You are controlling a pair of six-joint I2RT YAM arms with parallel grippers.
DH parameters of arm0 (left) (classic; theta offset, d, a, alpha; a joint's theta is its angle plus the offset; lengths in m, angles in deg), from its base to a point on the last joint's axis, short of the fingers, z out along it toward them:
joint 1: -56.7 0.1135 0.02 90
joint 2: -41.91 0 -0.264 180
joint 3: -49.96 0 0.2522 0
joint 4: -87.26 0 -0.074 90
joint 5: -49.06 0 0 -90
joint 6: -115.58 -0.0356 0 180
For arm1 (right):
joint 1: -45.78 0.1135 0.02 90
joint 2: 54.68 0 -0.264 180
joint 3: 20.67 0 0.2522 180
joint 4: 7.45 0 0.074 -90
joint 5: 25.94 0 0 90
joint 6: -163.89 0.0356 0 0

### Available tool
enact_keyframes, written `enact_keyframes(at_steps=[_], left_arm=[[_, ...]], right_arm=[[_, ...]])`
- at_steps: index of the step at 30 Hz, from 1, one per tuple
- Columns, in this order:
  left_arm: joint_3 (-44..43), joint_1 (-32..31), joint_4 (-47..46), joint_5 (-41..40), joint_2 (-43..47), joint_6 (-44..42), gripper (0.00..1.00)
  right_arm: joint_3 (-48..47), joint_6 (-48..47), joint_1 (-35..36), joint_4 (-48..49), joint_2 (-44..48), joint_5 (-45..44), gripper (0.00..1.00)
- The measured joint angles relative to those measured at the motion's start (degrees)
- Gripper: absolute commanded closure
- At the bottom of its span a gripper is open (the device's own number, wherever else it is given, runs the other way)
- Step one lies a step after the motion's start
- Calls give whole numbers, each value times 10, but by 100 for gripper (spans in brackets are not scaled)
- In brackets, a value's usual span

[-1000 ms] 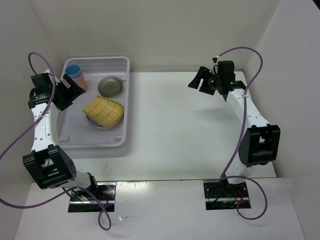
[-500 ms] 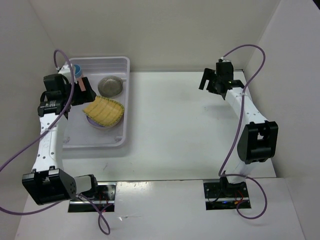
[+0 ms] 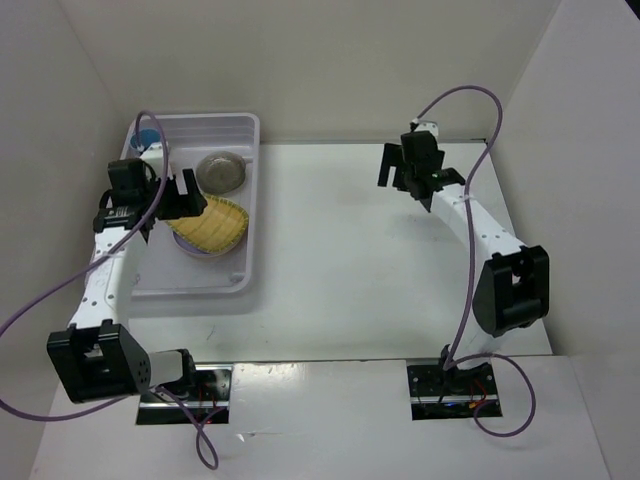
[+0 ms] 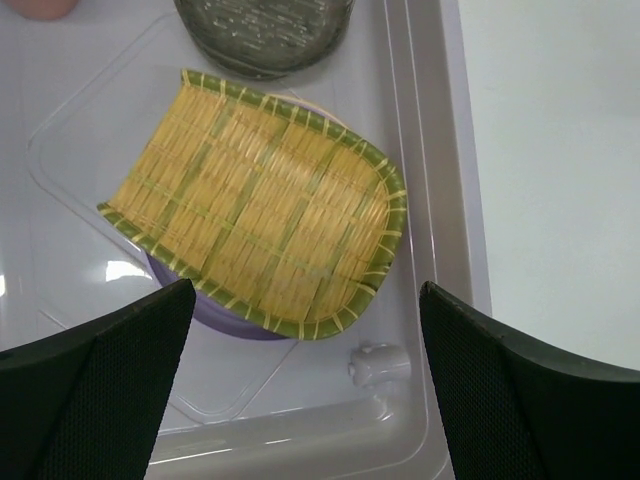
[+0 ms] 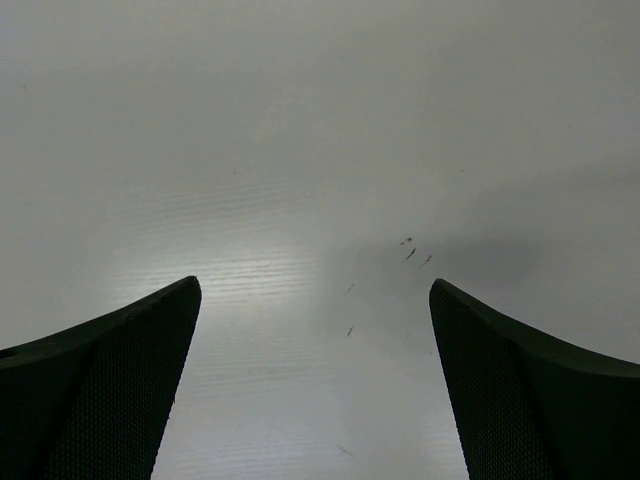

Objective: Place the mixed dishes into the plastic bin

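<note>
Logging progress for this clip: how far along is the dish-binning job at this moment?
Done: the yellow tray lies on the lilac plate in the plastic bin, beside a grey plate, blue cup and pink cup. In hand: nothing; the left tool is open above the tray, the right tool open over the table. Left: no dish shows outside the bin; whether others lie hidden under the tray cannot be told.

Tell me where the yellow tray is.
The tray lies inside the bin at the top view's left, resting on the lilac plate, just nearer than the grey plate.
</note>
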Motion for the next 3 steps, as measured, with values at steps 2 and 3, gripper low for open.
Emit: enact_keyframes(at_steps=[2,3], left_arm=[[7,0,2,-2,1,0,1],[7,0,3,-4,1,0,1]], right_arm=[[11,1,6,3,9,7,0],[14,2,6,3,13,13,0]])
